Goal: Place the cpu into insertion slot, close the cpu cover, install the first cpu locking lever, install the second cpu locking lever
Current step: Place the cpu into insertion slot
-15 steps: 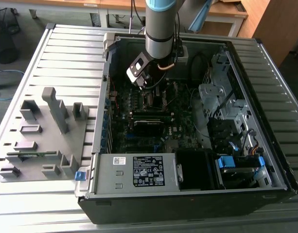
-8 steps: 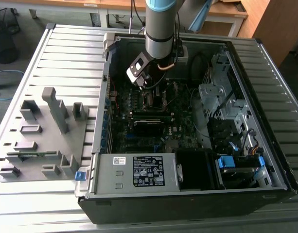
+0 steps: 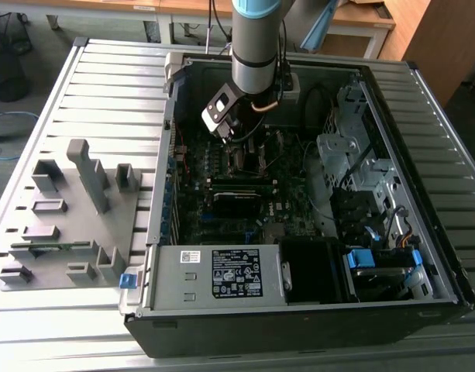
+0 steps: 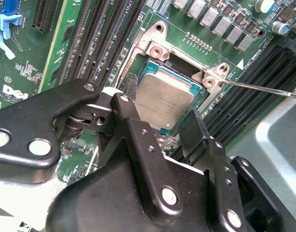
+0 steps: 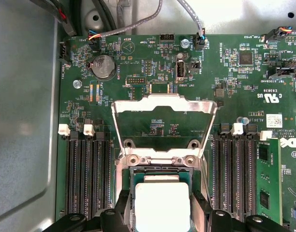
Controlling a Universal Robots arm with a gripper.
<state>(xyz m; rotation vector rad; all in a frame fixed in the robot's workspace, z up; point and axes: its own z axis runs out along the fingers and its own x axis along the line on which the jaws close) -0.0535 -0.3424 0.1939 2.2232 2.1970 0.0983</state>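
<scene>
Small, flat, square cpu with a dull silver-grey metal top lies level in the socket of the green motherboard. It sits between the black fingers of the tool, which are spread slightly wider than the chip and not yet closed onto two opposite edges.

From the exterior view's left, a grey plastic fixture tray rests on the slatted grey metal bench. Beside it lies the open black computer case, into which the grey-and-blue robot arm reaches down.

In the first wrist view the cpu cover, a thin silvery metal square frame, stands tilted up, clear of the socket.
</scene>
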